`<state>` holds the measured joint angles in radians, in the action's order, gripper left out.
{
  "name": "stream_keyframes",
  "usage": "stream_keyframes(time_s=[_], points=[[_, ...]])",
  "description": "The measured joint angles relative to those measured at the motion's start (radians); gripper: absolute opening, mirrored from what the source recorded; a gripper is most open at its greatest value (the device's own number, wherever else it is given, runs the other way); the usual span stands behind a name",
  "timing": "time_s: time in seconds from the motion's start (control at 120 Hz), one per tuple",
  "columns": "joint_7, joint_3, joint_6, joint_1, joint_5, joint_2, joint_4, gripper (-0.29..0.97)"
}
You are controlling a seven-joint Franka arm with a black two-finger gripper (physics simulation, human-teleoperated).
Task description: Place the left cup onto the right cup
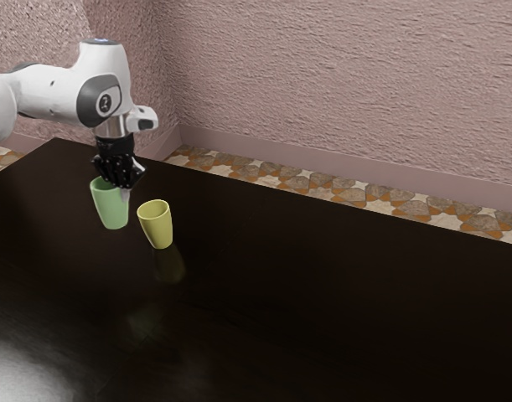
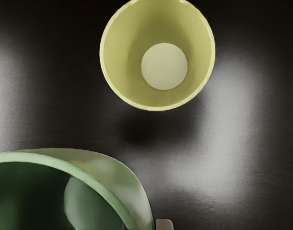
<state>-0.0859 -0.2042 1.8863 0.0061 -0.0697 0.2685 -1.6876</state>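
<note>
The green cup (image 1: 110, 208) hangs upright a little above the dark table (image 1: 323, 293), its reflection lying well below it on the glossy top. My gripper (image 1: 121, 186) is shut on its rim, on the side nearest the yellow cup. That yellow cup (image 1: 156, 224) stands upright on the table just to the exterior view's right of the green one, with a small gap between them. From the wrist, the yellow cup (image 2: 158, 57) is seen from above with its mouth open, and the green cup's rim (image 2: 103, 172) curves close under my hand. A grey fingertip (image 2: 164, 224) shows beside that rim.
The table stretches wide toward the exterior view's right and front. Its far edge runs along a strip of patterned floor tiles (image 1: 364, 191) below a pink textured wall (image 1: 339, 75).
</note>
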Motion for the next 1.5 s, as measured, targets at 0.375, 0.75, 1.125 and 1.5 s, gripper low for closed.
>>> stream_keyframes(time_s=[0.375,0.75,1.125,1.5], points=[[-0.002,0.09,-0.055,0.063,0.004,0.141,0.209,-0.1],[-0.007,0.129,-0.097,0.088,-0.004,0.232,0.373,-0.1],[-0.01,0.149,-0.11,0.089,-0.01,0.275,0.425,-0.1],[-0.009,0.149,-0.108,0.098,-0.01,0.289,0.412,-0.1]])
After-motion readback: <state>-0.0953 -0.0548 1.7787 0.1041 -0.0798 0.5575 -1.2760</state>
